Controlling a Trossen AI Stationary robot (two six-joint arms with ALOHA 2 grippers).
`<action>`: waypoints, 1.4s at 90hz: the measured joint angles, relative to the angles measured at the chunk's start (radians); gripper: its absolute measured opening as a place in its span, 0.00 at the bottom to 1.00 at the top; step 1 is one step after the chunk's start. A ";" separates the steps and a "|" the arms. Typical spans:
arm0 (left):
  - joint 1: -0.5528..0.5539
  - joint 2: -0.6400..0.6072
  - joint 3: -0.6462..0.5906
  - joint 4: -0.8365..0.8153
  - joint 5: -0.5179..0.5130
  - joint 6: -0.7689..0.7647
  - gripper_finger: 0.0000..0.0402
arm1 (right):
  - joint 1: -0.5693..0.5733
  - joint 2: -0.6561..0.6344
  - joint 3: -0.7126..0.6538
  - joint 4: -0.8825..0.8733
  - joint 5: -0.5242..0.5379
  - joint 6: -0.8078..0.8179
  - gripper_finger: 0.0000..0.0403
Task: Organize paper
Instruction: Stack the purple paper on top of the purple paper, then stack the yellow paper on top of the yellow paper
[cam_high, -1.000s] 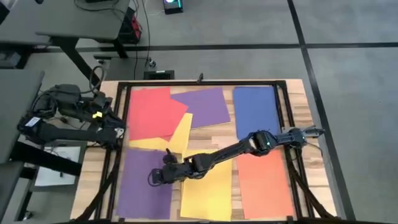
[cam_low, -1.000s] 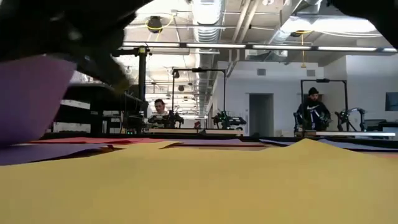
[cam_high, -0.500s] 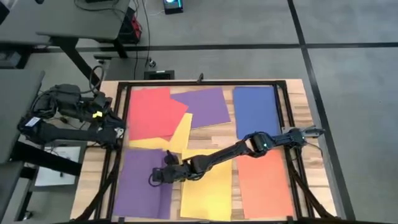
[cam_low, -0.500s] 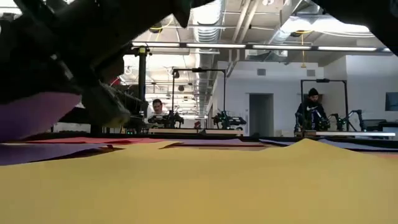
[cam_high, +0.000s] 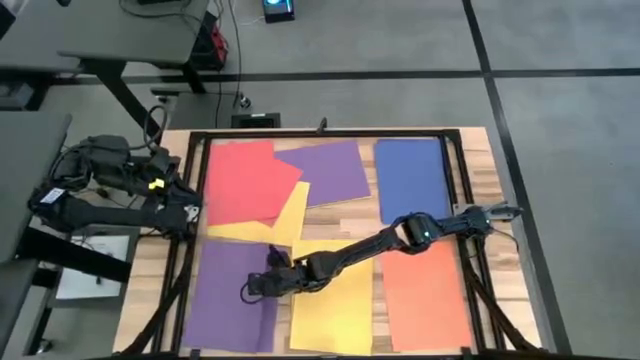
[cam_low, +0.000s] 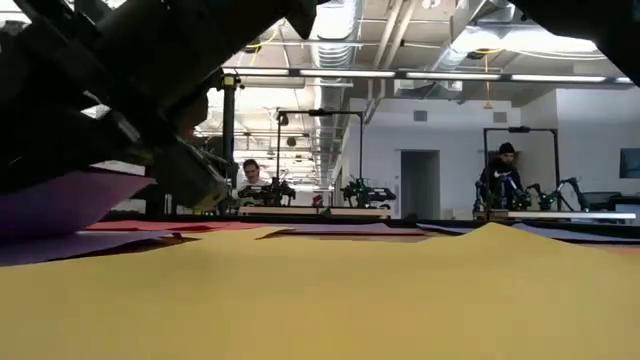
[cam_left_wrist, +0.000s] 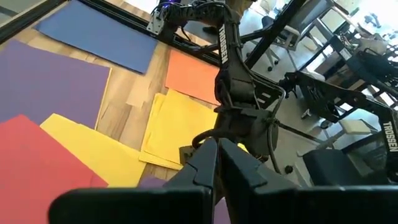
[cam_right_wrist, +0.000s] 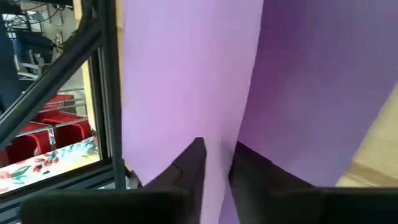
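Sheets of coloured paper lie spread inside the black frame. A red sheet (cam_high: 243, 180), a purple sheet (cam_high: 328, 170) and a blue sheet (cam_high: 410, 178) lie far. A yellow sheet (cam_high: 335, 305) and an orange sheet (cam_high: 425, 295) lie near. My right gripper (cam_high: 250, 290) reaches across from the right and is shut on the near-left purple sheet (cam_high: 225, 300), which also shows in the right wrist view (cam_right_wrist: 186, 74). My left gripper (cam_high: 190, 213) waits shut at the table's left edge, touching nothing. My right gripper pinches the near-left purple sheet between its two fingers (cam_right_wrist: 189, 165), with paper (cam_right_wrist: 214, 152) showing in the gap between them. The fingers come slanting down from the table's right. The held part (cam_low: 60, 200) stands raised, and the rest of the sheet lies flat on the table.
Another yellow sheet (cam_high: 285, 215) lies partly under the red one. The black frame (cam_high: 200, 200) rails the work area on all sides. Bare wood (cam_high: 340, 215) shows at the centre between the sheets. People sit at benches in the room beyond the table.
My right gripper has moved slightly toward the table's near edge and downward, still shut on the purple sheet. The raised part of that sheet has sunk lower and shows smaller in the low view.
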 joint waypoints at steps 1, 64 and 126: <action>0.000 0.000 0.000 0.000 0.000 0.000 0.00 | 0.000 0.000 0.000 -0.008 -0.001 -0.001 0.20; 0.000 0.172 0.000 0.001 -0.041 -0.072 0.00 | -0.056 -0.572 0.003 -0.776 0.144 -0.556 0.32; 0.181 0.885 -0.001 0.105 -0.093 0.125 0.00 | -0.673 -0.858 -0.524 -0.745 -0.107 -1.309 0.32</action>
